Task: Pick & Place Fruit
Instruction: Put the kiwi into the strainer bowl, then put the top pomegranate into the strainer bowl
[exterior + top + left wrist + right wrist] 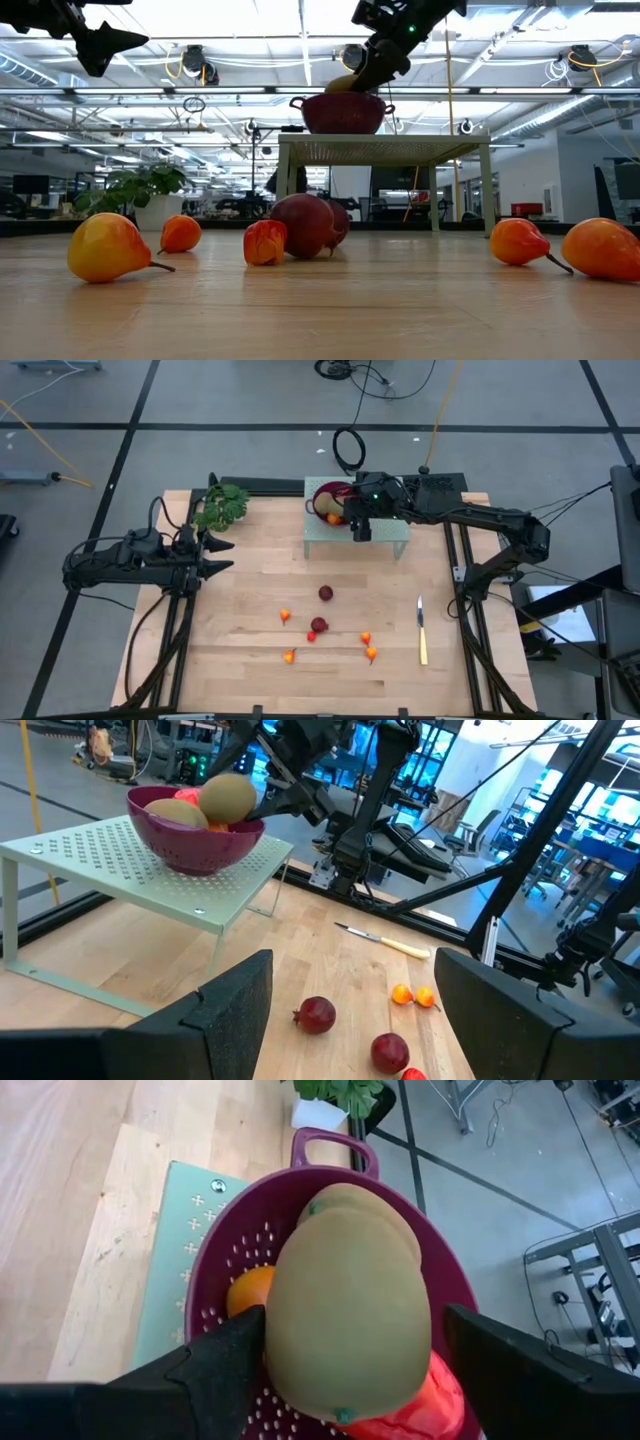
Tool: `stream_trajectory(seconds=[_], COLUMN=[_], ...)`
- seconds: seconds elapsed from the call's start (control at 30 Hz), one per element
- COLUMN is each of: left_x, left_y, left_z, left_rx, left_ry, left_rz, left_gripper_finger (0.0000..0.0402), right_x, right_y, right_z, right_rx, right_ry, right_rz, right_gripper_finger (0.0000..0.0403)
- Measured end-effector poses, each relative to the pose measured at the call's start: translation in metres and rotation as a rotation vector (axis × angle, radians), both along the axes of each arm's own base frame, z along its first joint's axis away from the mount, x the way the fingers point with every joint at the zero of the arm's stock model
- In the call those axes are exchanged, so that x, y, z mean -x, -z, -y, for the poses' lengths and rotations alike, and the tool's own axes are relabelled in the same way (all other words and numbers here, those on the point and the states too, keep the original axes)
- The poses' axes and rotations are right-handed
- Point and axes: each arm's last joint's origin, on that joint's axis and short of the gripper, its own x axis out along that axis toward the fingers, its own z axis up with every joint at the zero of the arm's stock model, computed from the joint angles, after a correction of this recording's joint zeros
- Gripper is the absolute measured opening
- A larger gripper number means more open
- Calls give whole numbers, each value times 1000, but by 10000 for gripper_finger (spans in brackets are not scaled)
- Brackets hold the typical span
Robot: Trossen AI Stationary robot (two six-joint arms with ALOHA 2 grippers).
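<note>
From above, you see the dark purple perforated colander bowl (328,501) sitting on the pale green perforated metal stand (385,532) at the table's far edge. The right gripper (352,512) hangs over the bowl's rim; orange fruit shows inside. On the light wooden table (240,650) lie two dark red round fruits (326,593), several tiny orange-red pieces (289,656) and a slim yellow-handled knife (422,632). The left gripper (222,555) waits near the leafy green sprig (222,507), fingers apart, holding nothing.

At table height, you see the bowl (342,111) raised on the stand (385,150), with the small fruits (108,247) lined along the foreground.

The left wrist camera gives you what the overhead hides: two brownish-green oval fruits (228,797) piled in the bowl (197,844) over something orange-red.

The right wrist camera looks straight into the bowl (222,1276): the ovals (350,1316) fill it, with an orange piece (249,1290) beside them and a longish orange-red fruit (432,1402) beneath. The right fingers (222,1358) stand wide on either side of the front oval; you cannot tell whether they touch it.
</note>
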Motion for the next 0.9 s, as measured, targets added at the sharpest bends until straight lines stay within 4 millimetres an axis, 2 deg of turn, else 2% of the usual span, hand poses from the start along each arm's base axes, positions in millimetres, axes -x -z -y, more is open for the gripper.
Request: stream_trajectory(seconds=[0.23, 0.53, 0.9], left_x=[0, 0, 0], left_y=[0, 0, 0], left_z=[0, 0, 0], left_rx=[0, 1, 2], left_ry=[0, 0, 0], left_rz=[0, 0, 1], left_gripper_finger=[273, 273, 273], right_x=[-1, 1, 17], right_y=[-2, -6, -31], right_z=[-8, -20, -33], right_rx=[-9, 65, 54], right_ry=[-2, 20, 27], right_rz=[9, -13, 89], right_gripper_finger=[300, 300, 300])
